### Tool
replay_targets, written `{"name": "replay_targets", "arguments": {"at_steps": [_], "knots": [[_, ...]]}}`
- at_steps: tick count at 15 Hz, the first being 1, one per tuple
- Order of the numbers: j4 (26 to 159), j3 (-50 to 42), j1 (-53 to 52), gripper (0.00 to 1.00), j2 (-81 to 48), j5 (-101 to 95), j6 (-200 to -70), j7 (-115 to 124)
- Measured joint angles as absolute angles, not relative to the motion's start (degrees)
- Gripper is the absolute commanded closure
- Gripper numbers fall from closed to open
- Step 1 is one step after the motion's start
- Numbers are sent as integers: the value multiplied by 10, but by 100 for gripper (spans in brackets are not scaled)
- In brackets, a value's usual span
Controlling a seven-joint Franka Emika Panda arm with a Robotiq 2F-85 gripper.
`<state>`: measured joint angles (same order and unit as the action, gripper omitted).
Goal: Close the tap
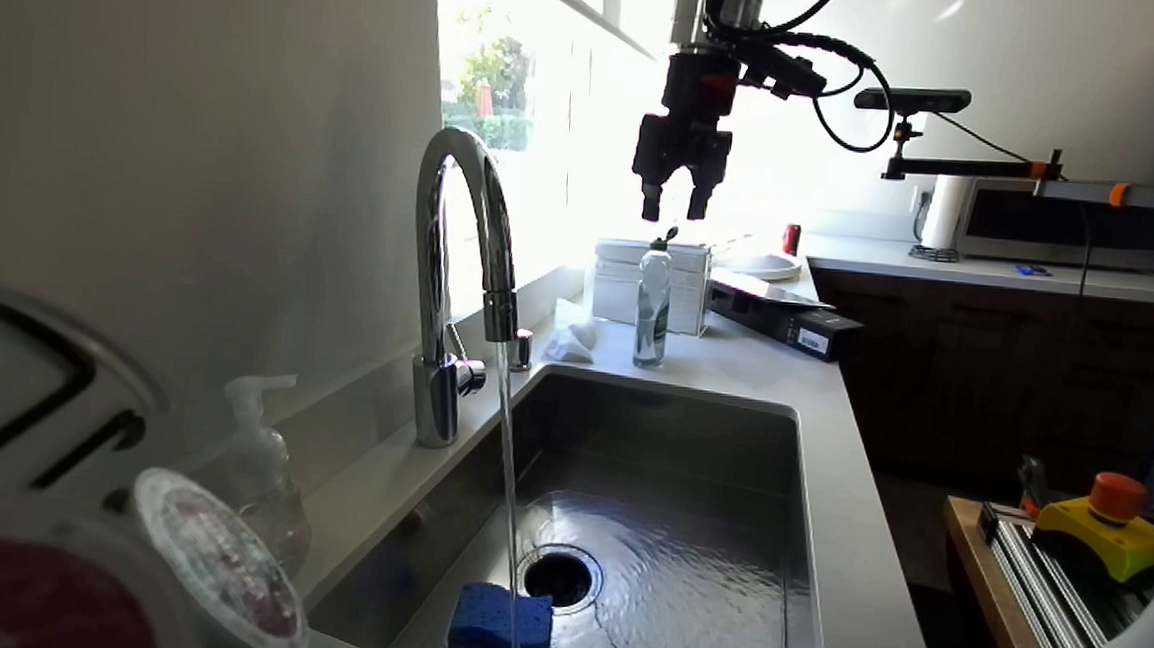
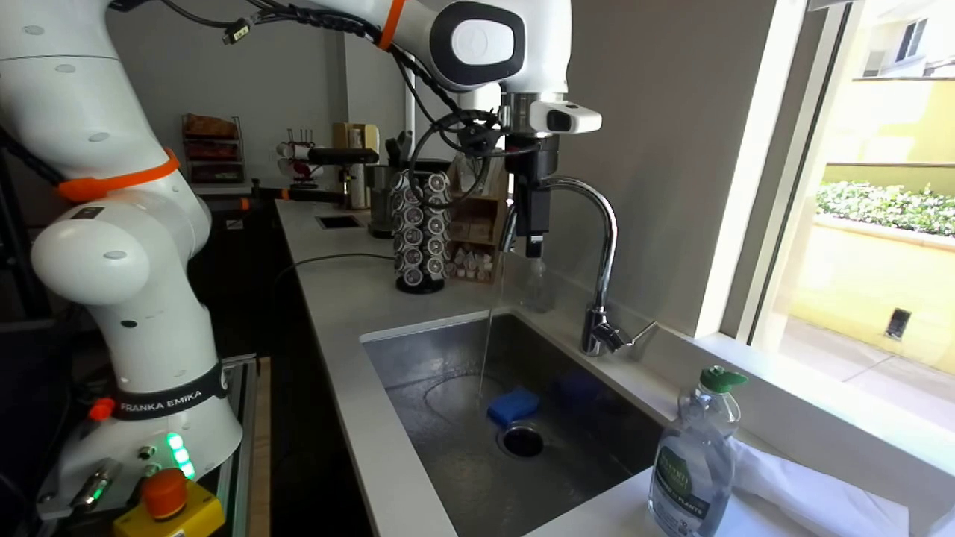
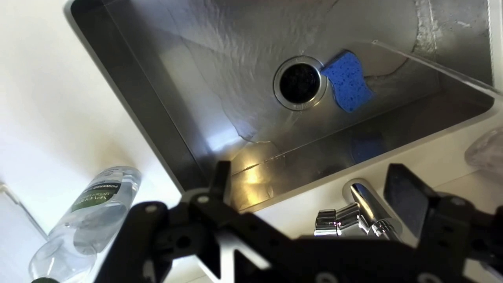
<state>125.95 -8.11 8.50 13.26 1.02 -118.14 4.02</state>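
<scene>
The tap is a tall chrome gooseneck in both exterior views; its base also shows in the wrist view. A water stream runs from its spout into the sink. Its thin lever sticks up at a slant from the side hub; in the wrist view the lever is hidden behind the gripper body. My gripper hangs pointing down, fingers apart and empty, high above the counter. In the wrist view the tap's base and hub show between the fingers, below them and apart from them.
The steel sink holds a blue sponge beside the drain. A clear soap bottle stands on the counter, also in the wrist view. A white box, a black box and the window lie around.
</scene>
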Motion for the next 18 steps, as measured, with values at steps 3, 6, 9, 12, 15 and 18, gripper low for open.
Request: {"name": "replay_targets", "arguments": {"at_steps": [3, 6, 9, 12, 15, 18], "knots": [[1260, -81, 85, 0, 131, 9, -1191, 46], [1257, -81, 88, 0, 105, 5, -1275, 84], [1236, -83, 90, 0, 53, 13, -1360, 98], [1195, -84, 90, 0, -7, 38, -1401, 82], [1145, -84, 90, 0, -62, 81, -1402, 33], [1104, -83, 91, 0, -104, 100, -1401, -3]]}}
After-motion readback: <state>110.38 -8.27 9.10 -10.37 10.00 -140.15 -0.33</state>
